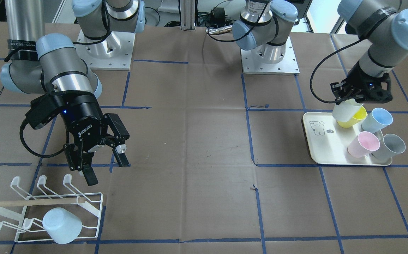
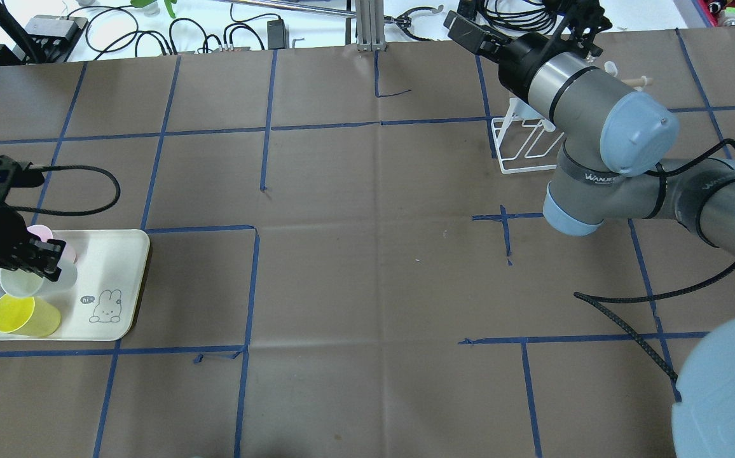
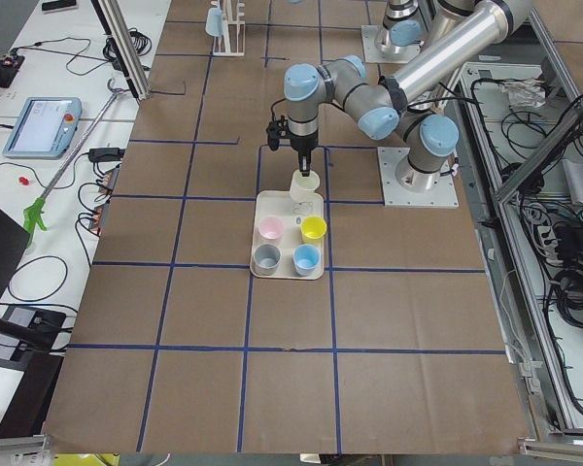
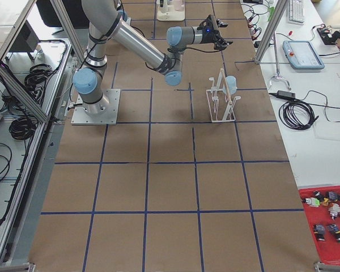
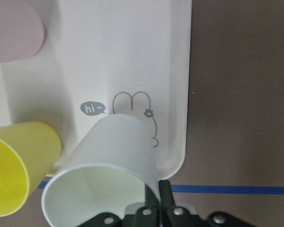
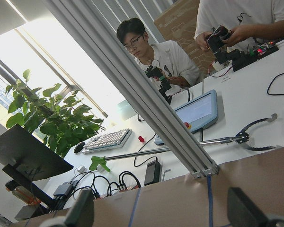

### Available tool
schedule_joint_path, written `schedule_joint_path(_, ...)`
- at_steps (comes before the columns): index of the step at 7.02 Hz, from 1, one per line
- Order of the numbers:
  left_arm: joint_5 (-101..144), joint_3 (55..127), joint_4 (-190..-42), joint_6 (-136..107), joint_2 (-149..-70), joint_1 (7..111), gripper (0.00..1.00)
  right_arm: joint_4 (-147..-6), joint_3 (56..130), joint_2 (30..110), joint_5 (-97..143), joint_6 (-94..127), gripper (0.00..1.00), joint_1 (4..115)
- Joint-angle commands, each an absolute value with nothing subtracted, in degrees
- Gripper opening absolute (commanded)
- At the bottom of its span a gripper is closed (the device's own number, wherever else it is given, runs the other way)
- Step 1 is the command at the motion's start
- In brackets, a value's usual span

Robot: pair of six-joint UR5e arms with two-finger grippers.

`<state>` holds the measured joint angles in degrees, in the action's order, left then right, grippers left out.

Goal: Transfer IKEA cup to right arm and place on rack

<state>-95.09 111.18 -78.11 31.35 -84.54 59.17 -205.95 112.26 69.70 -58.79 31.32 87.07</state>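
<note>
My left gripper (image 1: 345, 100) is shut on the rim of a white IKEA cup (image 1: 345, 110), holding it tilted over the cream tray (image 1: 325, 150). The left wrist view shows the white cup (image 5: 109, 165) with its rim pinched between the fingers. Across the table, my right gripper (image 1: 105, 165) hangs open and empty just above the white wire rack (image 1: 87, 206). A pale blue cup (image 1: 62, 225) sits on the rack's front prongs. In the right wrist view the right gripper (image 6: 163, 213) shows its fingers wide apart.
On the tray stand a yellow cup (image 1: 354, 118), a blue cup (image 1: 377, 120), a pink cup (image 1: 363, 144) and a grey cup (image 1: 389, 146). Brown paper with blue tape lines covers the table. People sit at a desk beyond the table's far edge.
</note>
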Motion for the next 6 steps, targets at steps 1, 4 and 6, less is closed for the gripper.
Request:
schedule_joint_path(1,-92.73,94.2,-92.07,28.22,-88.39,62.64,0.0,-205.22,112.41,70.49,-55.9,45.69,1.0,87.62)
schedule_joint_path(4,-92.47,80.88,-94.22,27.95,-97.27,68.97,0.0,-205.4,112.41,70.49,-55.9,68.32,1.0,89.73)
schedule_joint_path(6,-86.08,82.78,-84.43,28.21,-98.61,71.53,0.0,-206.54,112.24,70.4,-55.81,80.98,1.0,90.53)
